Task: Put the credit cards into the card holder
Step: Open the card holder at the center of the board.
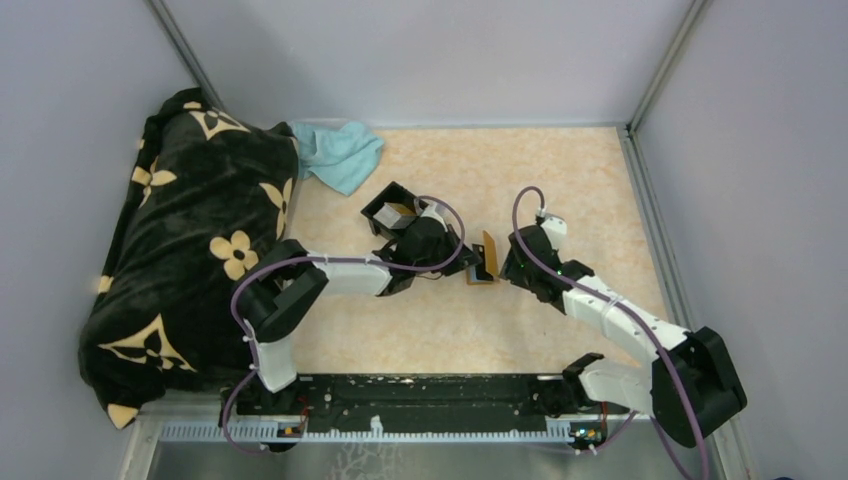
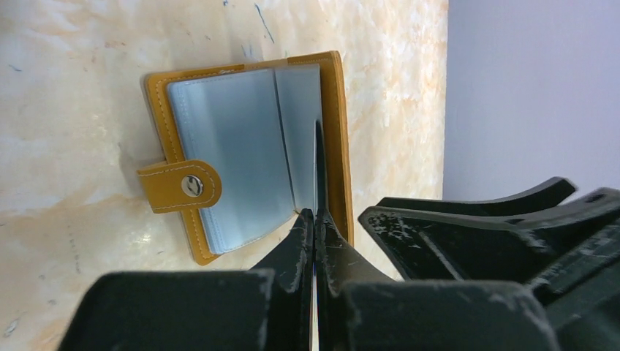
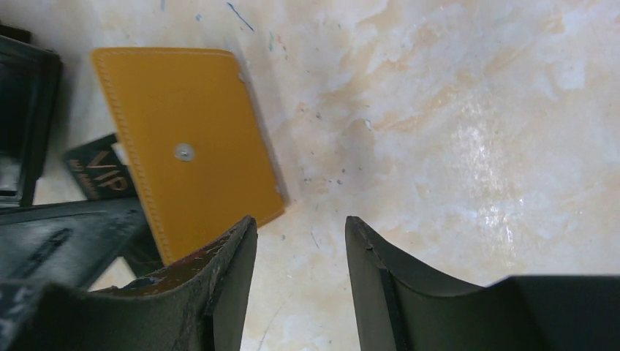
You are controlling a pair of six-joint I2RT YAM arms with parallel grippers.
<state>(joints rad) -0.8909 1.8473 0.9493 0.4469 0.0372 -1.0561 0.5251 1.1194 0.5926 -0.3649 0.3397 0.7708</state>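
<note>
Card holder [image 1: 487, 258] on table [image 1: 560, 170], tray [image 1: 372, 212] behind it (leftward)

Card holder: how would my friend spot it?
Start at the pale marbled table. Near its middle, right of the black open-topped plastic tray, sits the small orange-tan leather card holder. It is the only orange thing there, open, with clear sleeves and a snap tab.

I count one orange card holder [image 1: 487, 258], one dark VIP card [image 3: 95, 175], one black tray [image 1: 380, 198], one blue cloth [image 1: 340, 152] and one black blanket [image 1: 190, 250] with pale flowers.
</note>
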